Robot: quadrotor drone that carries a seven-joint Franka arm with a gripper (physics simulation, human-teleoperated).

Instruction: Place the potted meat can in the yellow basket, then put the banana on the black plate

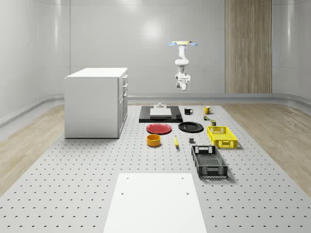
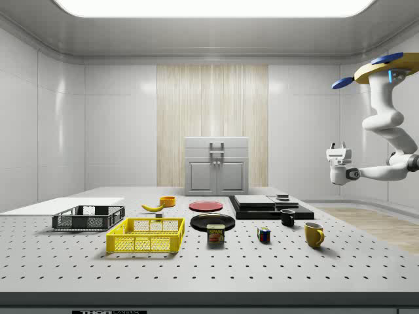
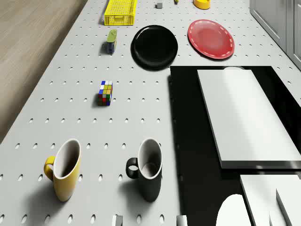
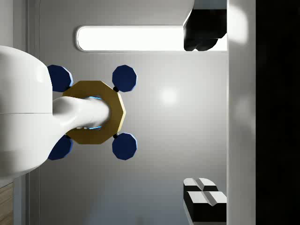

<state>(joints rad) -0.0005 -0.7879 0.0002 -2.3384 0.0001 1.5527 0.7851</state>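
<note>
Small potted meat can (image 2: 216, 234) stands on the perforated grey bench (image 1: 73, 170), just beside the yellow mesh basket (image 2: 145, 235) and the round black plate (image 3: 154, 45)

A curved yellow banana (image 2: 153, 207) lies farther along the bench near a low orange bowl (image 1: 154, 140); the gold-bodied, blue-rotor drone (image 1: 183, 43) hovers high over the bench's far end above two mugs, its white arm's tool (image 2: 336, 165) held well above the bench, and whether its fingers are apart or together cannot be told
</note>
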